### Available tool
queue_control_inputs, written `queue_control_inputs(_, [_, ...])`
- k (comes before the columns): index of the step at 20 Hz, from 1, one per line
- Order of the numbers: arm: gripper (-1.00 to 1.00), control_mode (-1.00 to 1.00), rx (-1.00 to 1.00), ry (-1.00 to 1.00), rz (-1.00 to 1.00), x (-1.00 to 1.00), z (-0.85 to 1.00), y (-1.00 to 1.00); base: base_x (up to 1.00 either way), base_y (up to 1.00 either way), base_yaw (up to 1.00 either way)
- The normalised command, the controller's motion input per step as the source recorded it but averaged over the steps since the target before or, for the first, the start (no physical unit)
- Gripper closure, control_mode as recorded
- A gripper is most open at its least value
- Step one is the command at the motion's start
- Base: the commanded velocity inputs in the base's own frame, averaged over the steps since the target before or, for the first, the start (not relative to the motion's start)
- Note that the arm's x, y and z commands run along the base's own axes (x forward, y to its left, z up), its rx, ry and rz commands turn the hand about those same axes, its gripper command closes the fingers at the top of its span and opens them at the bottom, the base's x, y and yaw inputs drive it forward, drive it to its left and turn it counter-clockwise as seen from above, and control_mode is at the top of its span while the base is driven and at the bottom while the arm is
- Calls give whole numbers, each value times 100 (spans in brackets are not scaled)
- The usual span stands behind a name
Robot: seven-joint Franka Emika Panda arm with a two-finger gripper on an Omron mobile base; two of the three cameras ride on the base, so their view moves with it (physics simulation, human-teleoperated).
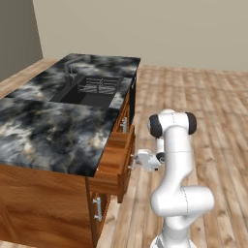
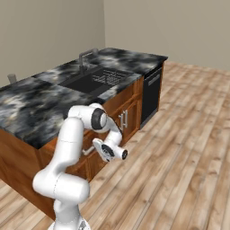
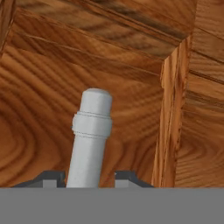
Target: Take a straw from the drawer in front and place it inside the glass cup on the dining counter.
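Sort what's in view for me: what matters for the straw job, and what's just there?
Job: drawer, its handle, gripper at that handle, dining counter, glass cup.
Just there: sink, faucet, dishwasher, cabinet doors.

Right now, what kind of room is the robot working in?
Most likely a kitchen. A marble counter holds a sunken black sink with a faucet, wooden cabinets sit beneath it, and what looks like a dishwasher stands at the far end.
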Motion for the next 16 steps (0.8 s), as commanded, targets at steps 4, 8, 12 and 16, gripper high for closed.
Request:
queue_control_inputs(4, [100, -100, 0, 2, 0, -30, -26, -100, 0, 0, 0])
queue_control_inputs(8, [100, -100, 0, 4, 0, -27, -23, -100, 0, 0, 0])
queue_control_inputs(12, [100, -100, 0, 5, 0, -29, -22, -100, 0, 0, 0])
queue_control_inputs(16, [100, -100, 0, 5, 0, -31, -23, -100, 0, 0, 0])
